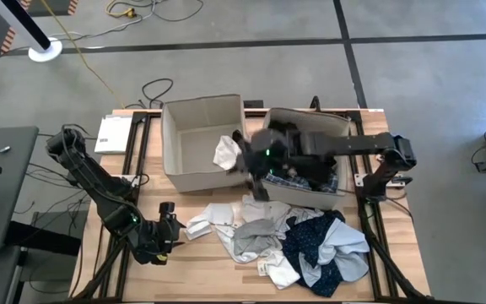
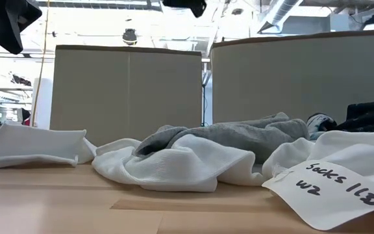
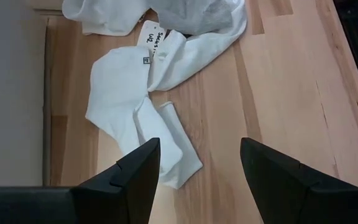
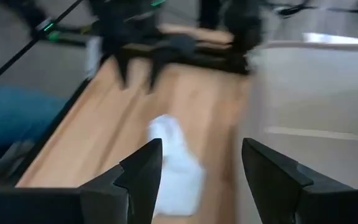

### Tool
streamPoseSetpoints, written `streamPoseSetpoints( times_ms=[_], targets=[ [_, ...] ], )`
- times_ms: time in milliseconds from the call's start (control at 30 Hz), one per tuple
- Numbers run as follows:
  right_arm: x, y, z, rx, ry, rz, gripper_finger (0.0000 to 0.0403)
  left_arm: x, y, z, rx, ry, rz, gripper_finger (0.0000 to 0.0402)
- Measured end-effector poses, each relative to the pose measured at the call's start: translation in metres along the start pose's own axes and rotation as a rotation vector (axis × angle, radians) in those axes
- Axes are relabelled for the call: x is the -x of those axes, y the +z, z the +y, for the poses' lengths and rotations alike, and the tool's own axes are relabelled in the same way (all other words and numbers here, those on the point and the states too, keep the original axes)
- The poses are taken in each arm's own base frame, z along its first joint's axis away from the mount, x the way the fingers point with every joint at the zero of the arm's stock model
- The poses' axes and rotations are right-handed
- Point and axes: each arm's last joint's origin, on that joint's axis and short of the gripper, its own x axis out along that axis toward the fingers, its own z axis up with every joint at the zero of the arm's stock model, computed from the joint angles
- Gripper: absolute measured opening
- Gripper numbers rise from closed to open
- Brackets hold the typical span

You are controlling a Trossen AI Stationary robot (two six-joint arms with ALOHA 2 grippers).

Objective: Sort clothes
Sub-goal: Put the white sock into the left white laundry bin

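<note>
The clothes lie heaped on the table's near half: white pieces [image 1: 224,221], a grey one [image 1: 256,239], a navy dotted one [image 1: 315,235] and a light blue one [image 1: 348,257]. One white garment [image 1: 226,152] lies in the left beige box [image 1: 175,139], by its right wall. Dark clothes [image 1: 298,173] fill the right beige box [image 1: 332,127]. My right gripper [image 1: 250,173] hovers open and empty over the gap between the boxes. My left gripper [image 3: 197,168] stands open above the table's near left, with a white sock [image 3: 135,118] lying flat just ahead of it.
A paper tag [image 2: 333,185] with handwriting lies by the white cloth near the front edge. Bare wood [image 3: 284,93] shows beside the sock. A white pad [image 1: 112,133] sits on the frame at the far left. Cables lie on the floor beyond.
</note>
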Motion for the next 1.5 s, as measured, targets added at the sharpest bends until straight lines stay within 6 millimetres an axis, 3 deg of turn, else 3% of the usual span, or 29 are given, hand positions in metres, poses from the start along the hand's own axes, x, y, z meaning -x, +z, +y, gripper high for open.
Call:
streamPoseSetpoints(
  times_ms=[333,567,833,1200,1367,1500],
  targets=[
    [-0.036,-0.014,0.095,0.134,0.22,0.137,0.0233,-0.004,-0.007,-0.001,-0.011,0.001,0.01,0.0218],
    [-0.072,-0.037,0.136,0.152,0.237,0.237,0.0233,-0.023,-0.028,0.0,-0.025,-0.043,0.0,0.0218],
    [-0.109,-0.063,0.147,0.088,0.238,0.317,0.0233,-0.044,-0.051,0.017,-0.004,0.024,0.052,0.0218],
    [-0.118,-0.06,0.147,0.074,0.23,0.241,0.0233,-0.065,-0.064,0.03,0.039,-0.006,-0.017,0.0208],
    [-0.118,-0.058,0.147,0.074,0.231,0.224,0.0233,-0.071,-0.066,0.035,0.059,0.02,-0.006,0.0163],
    [-0.118,-0.056,0.147,0.074,0.23,0.212,0.0233,-0.083,-0.069,0.033,0.044,0.009,0.03,0.0096]
  ],
)
